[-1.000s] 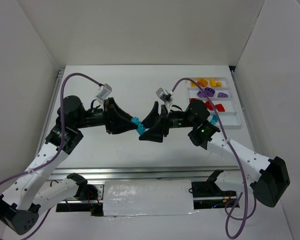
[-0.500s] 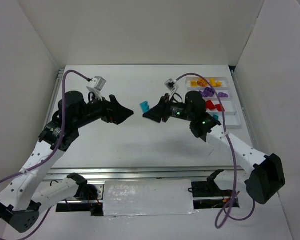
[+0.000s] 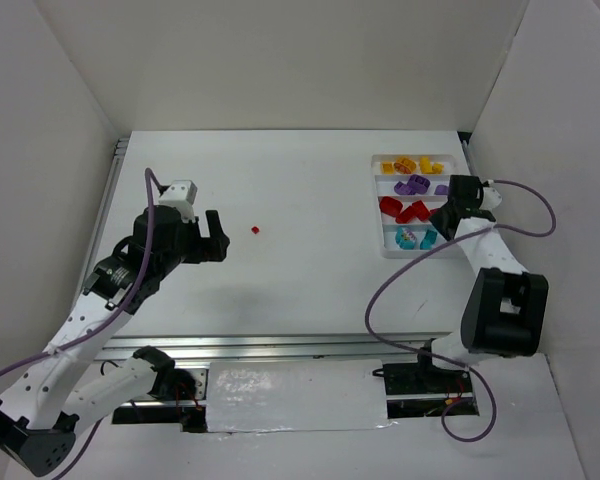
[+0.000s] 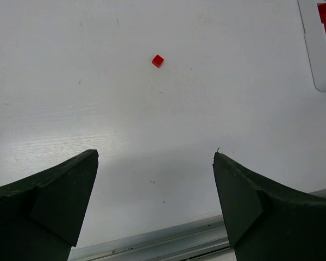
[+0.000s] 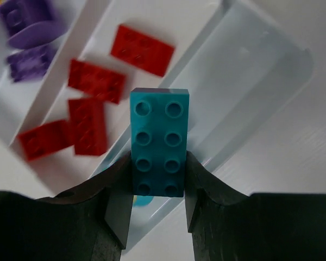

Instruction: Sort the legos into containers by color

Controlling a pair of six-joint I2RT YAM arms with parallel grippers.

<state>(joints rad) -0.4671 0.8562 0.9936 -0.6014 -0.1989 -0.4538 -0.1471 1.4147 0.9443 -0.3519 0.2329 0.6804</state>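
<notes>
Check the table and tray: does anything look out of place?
Yes. One tiny red piece lies alone on the open table, well left of the tray, while the other red bricks sit together in one compartment.

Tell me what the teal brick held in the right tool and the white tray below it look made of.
Teal eight-stud rectangular brick: hard moulded plastic by the look, smooth and slightly glossy, with crisp edges and uniform round studs.
White compartment tray: probably thin plastic, semi-glossy and faintly translucent; its rounded walls catch soft highlights.
</notes>
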